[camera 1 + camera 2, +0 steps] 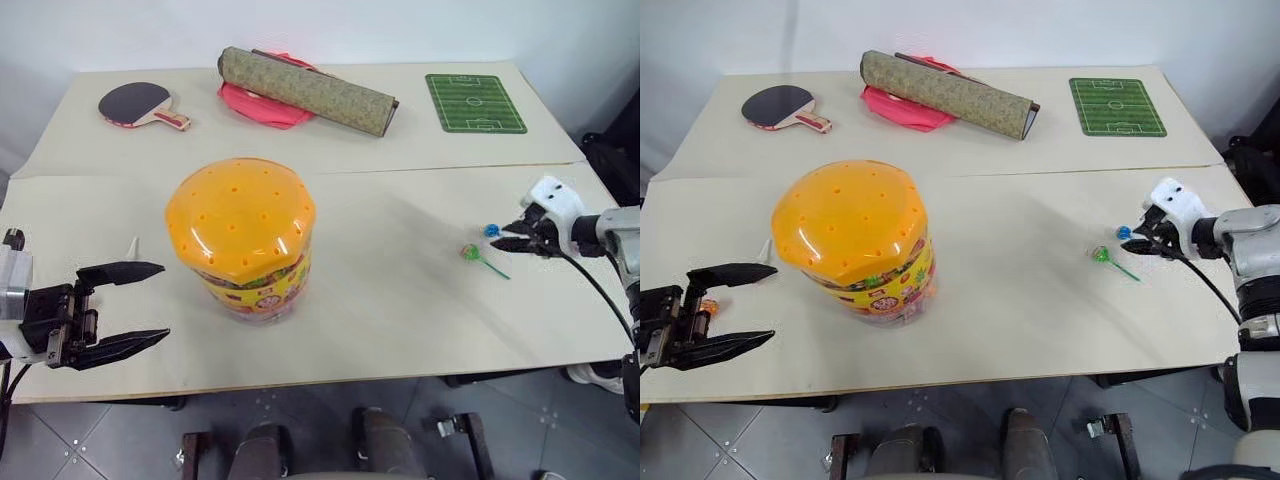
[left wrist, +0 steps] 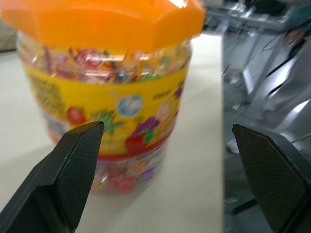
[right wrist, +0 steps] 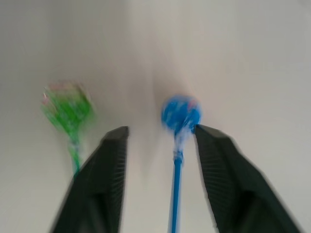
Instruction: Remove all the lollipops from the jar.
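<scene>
The jar [image 1: 245,240], a clear tub with a holed orange domed lid and a yellow-red label, stands upright on the table's left half, with wrapped candies showing through its wall [image 2: 116,73]. My left gripper [image 1: 160,302] is open and level just to the left of it, apart from it. At the table's right side lie two lollipops, a blue lollipop [image 1: 491,230] and a green lollipop [image 1: 470,252]. My right gripper [image 3: 160,128] is open, and the blue lollipop [image 3: 181,112] lies between its fingers, close to one of them. The green lollipop [image 3: 68,109] lies just outside the other finger.
At the back of the table lie a table tennis paddle [image 1: 135,103], a rolled mat [image 1: 305,90] on a pink cloth [image 1: 262,108], and a small green football-pitch mat [image 1: 474,102]. The table's front edge [image 1: 330,375] runs just below my left gripper.
</scene>
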You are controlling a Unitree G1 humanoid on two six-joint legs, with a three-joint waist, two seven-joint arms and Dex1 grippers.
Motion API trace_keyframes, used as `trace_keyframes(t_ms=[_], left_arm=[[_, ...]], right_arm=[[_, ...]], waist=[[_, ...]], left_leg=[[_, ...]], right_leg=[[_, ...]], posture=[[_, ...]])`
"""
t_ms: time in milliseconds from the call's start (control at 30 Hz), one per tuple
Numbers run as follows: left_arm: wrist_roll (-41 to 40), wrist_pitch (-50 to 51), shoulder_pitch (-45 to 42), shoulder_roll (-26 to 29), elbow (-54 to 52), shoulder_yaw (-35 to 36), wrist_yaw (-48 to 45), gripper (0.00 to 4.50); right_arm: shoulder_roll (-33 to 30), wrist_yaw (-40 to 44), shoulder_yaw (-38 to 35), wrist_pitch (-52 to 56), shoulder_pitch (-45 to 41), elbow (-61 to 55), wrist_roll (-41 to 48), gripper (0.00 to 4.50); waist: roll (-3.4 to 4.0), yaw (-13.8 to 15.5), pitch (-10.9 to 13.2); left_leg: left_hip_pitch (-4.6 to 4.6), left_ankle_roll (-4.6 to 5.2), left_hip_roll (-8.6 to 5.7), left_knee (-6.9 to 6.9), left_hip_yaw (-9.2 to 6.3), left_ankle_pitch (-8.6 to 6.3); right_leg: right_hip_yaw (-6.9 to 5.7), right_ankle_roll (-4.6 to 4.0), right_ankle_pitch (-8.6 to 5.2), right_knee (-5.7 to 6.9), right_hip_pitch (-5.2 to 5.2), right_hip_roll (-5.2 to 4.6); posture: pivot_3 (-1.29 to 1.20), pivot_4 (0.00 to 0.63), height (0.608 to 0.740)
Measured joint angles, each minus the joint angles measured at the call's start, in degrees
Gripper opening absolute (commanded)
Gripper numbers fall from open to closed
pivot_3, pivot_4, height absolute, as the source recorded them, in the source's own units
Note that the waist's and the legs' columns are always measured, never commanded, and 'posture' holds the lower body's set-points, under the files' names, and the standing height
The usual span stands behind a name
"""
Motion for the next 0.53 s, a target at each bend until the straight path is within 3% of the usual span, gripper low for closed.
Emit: trace_keyframes(t_ms=[100,167,267,333,533], left_arm=[[3.29,-2.78,-0.38,-0.73,3.11,-0.02,2.68,4.5],[6.37,-5.8,-2.17,-2.35,6.02,-0.29,6.42,4.5],[10.59,-9.62,-2.52,-4.44,9.18,-1.19,10.98,4.5],[12.31,-10.43,-2.61,-5.97,11.48,-1.68,14.04,4.5],[16.78,-15.55,-4.78,-12.17,13.81,-1.84,26.34,4.5]], right_arm=[[3.02,5.16,-7.65,-4.92,0.64,-5.61,8.75,4.0],[7.08,9.43,-11.9,-5.21,5.82,-15.77,16.93,4.44],[11.63,14.48,-8.48,-9.44,17.37,-28.12,19.13,4.44],[15.49,15.13,-4.94,-12.64,21.53,-29.83,17.98,4.44],[22.06,9.83,-4.26,-26.3,21.25,-25.33,13.4,4.44]], waist=[[0.0,0.09,0.0],[-0.13,0.41,-0.07],[-0.27,1.4,-0.17],[-0.26,1.7,-0.16],[-0.33,1.7,-0.2]], left_leg=[[0.04,0.0,0.04,0.01,-0.04,0.0],[0.09,-0.02,0.1,0.0,-0.15,-0.01],[0.12,-0.02,0.09,0.01,-0.18,-0.04],[0.04,0.01,-0.02,0.07,-0.14,-0.04],[0.03,0.13,0.0,0.51,-0.23,-0.06]], right_leg=[[-0.05,0.01,0.01,0.03,0.06,0.03],[-0.15,0.02,0.02,0.08,0.14,0.06],[-0.2,0.05,0.05,0.1,0.17,0.04],[-0.17,0.1,0.08,0.09,0.12,-0.05],[-0.17,0.14,0.26,0.1,0.33,-0.08]], posture=[[0.0,0.15,0.74],[0.0,0.15,0.74],[0.0,0.15,0.74],[0.0,0.15,0.74],[0.0,0.15,0.74]])
